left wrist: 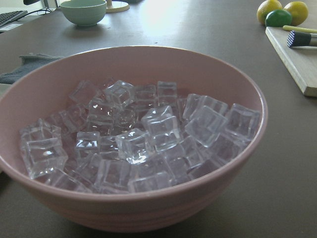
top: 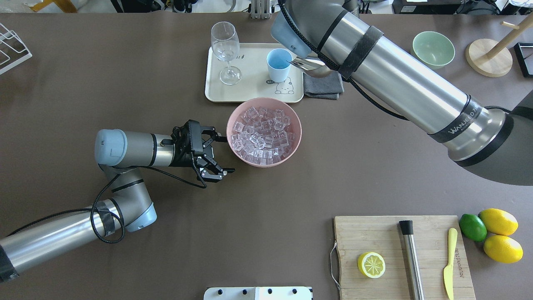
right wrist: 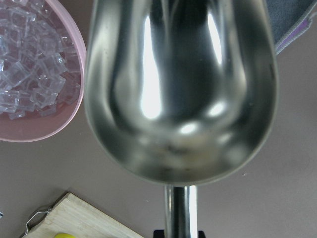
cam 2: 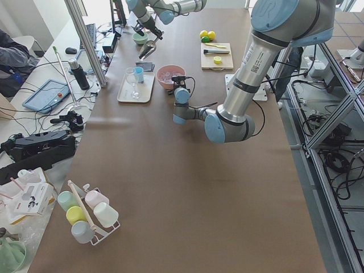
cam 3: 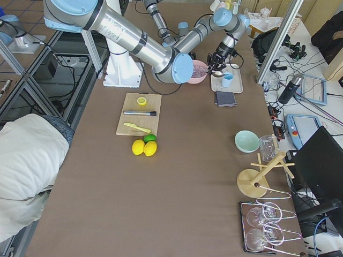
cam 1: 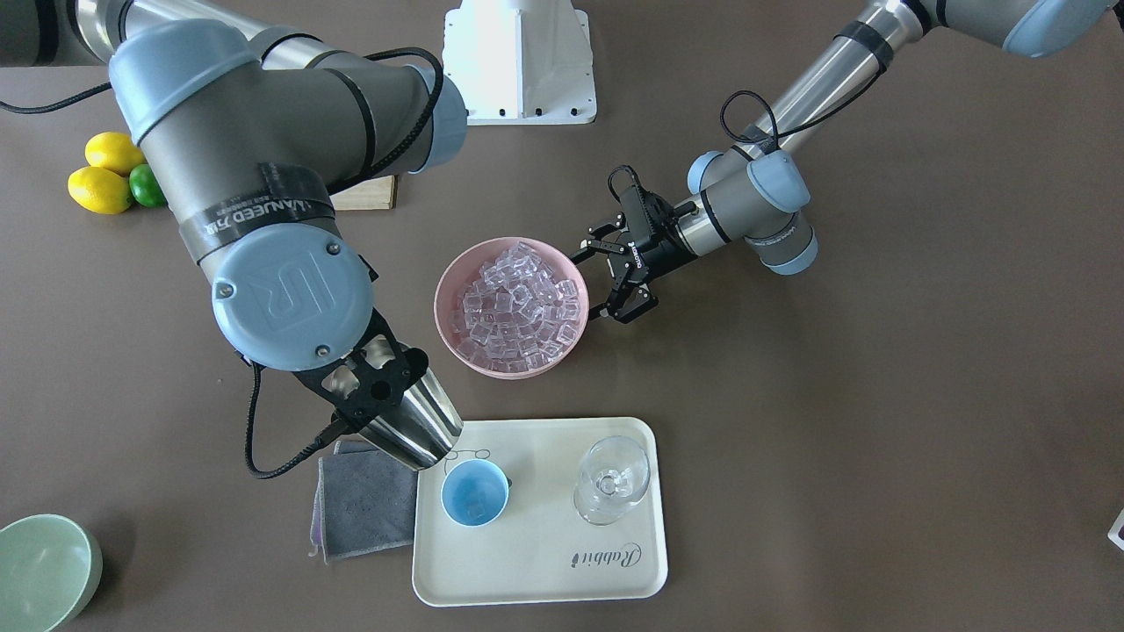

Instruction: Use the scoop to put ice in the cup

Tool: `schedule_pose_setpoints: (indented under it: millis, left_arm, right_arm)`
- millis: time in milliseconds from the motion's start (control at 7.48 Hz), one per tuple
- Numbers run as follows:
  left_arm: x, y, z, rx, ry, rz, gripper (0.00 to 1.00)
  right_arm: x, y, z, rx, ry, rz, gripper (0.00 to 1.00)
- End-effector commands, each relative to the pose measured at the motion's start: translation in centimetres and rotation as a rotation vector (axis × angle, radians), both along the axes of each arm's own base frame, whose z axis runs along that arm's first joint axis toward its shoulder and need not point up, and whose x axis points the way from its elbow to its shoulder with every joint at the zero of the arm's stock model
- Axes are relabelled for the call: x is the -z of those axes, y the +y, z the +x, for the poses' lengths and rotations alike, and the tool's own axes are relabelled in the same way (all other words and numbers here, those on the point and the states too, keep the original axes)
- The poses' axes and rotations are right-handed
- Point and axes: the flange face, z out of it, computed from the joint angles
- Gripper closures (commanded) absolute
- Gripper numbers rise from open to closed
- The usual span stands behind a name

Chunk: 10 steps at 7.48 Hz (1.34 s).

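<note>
The ice [cam 1: 518, 303] is heaped in a pink bowl [cam 1: 446, 303] at the table's middle; it also fills the left wrist view [left wrist: 143, 139]. The light-blue cup [cam 1: 474, 493] stands on a cream tray [cam 1: 606, 566] and holds a little ice. My right gripper [cam 1: 378, 395] is shut on the handle of the steel scoop [cam 1: 413, 430], tilted mouth-down just beside the cup's rim. In the right wrist view the scoop's trough [right wrist: 181, 89] is empty. My left gripper [cam 1: 606, 285] is open and empty, close beside the pink bowl.
A clear stemmed glass [cam 1: 612, 478] stands on the tray next to the cup. A grey cloth [cam 1: 364, 505] lies beside the tray. A pale green bowl [cam 1: 39, 570] sits further off. A cutting board [top: 374, 237] carries a lemon half, steel rod and knife.
</note>
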Motion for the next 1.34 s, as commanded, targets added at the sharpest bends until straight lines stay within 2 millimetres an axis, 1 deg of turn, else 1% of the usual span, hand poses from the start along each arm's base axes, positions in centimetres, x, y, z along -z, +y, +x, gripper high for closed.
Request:
schedule_pose_setpoints:
  millis: [0, 134, 267, 401, 534, 668, 802, 935, 1069, 1202]
  left_arm:
    - [0.1, 0.0, 0.0, 0.000, 0.001, 0.001, 0.01]
    - [0.2, 0.1, -0.1, 0.000, 0.004, 0.002, 0.01]
    - [0.1, 0.1, -0.1, -0.002, 0.003, 0.000, 0.01]
    - [0.1, 0.0, -0.2, 0.000, 0.002, -0.002, 0.01]
    - [-0.1, 0.2, -0.5, 0.000, -0.002, -0.004, 0.01]
    - [0.0, 0.2, -0.7, 0.001, -0.002, -0.006, 0.01]
    - [-0.1, 0.3, -0.8, 0.000, -0.002, -0.013, 0.01]
    - [0.0, 0.3, -1.1, 0.002, -0.007, -0.016, 0.01]
    - [-0.2, 0.6, -1.6, -0.002, -0.017, -0.022, 0.01]
    - [-0.3, -0.4, -3.2, -0.012, -0.041, -0.033, 0.01]
  right_arm:
    - [0.2, 3.1, 4.0, -0.050, -0.090, 0.120, 1.00]
    - [-0.7, 6.3, 6.8, -0.122, -0.115, 0.146, 1.00]
    - [-4.2, 10.0, 10.3, -0.193, -0.145, 0.173, 1.00]
    - [-7.7, 10.9, 12.8, -0.293, -0.154, 0.169, 1.00]
    - [-10.2, 10.1, 14.4, -0.360, -0.120, 0.136, 1.00]
    - [-12.0, 8.1, 17.2, -0.475, -0.065, 0.078, 1.00]
    - [-15.4, 7.6, 20.1, -0.573, -0.033, 0.028, 1.00]
    - [-19.4, 8.0, 21.9, -0.631, -0.049, 0.043, 1.00]
    - [-21.8, 8.9, 23.0, -0.760, -0.028, -0.051, 1.00]
    - [-23.0, 9.9, 23.2, -0.793, -0.069, -0.135, 1.00]
